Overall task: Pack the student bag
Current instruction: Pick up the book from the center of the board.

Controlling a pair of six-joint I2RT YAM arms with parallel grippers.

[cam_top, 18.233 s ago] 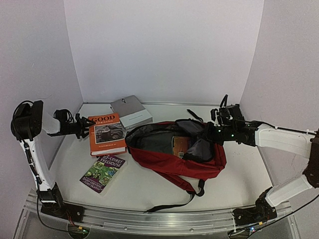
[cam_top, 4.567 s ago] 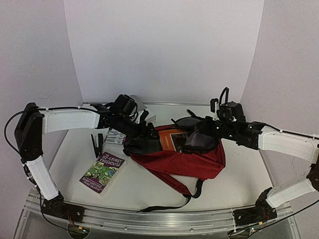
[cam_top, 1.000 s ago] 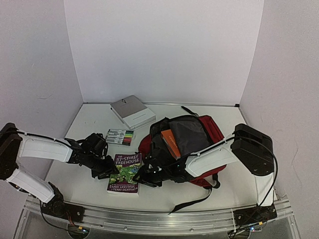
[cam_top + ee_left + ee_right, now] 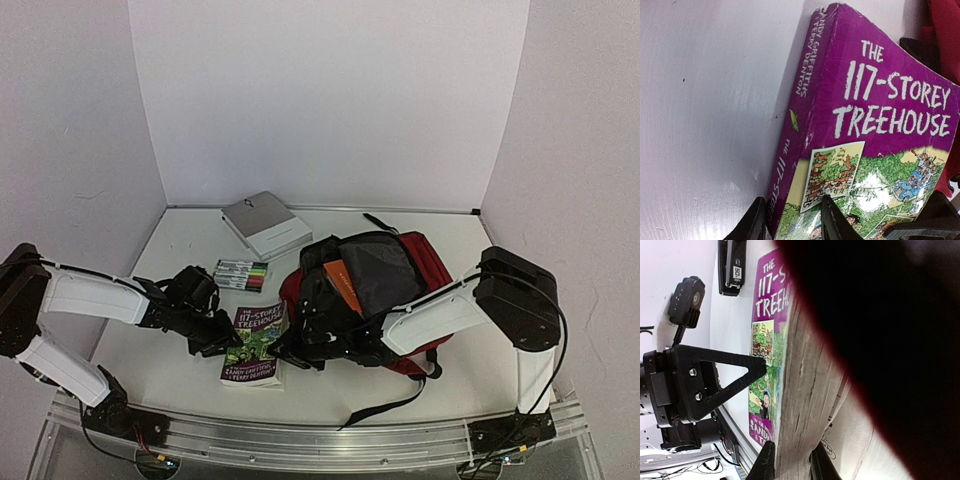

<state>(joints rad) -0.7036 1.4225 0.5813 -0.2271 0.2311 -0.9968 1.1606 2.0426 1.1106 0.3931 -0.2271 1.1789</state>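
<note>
Top external: bag beside jaws clamping book.

This is a robotics lab test cell, not a lived-in room. Plain white panels box in a white table on three sides. Two white-and-black robot arms, left and right, are mounted on an aluminium rail along the near edge. The things on the table are school things: a bag, a paperback and markers.

1 backpack, 1 purple book, 2 other books, 1 marker pack, 1 stapler.
</note>
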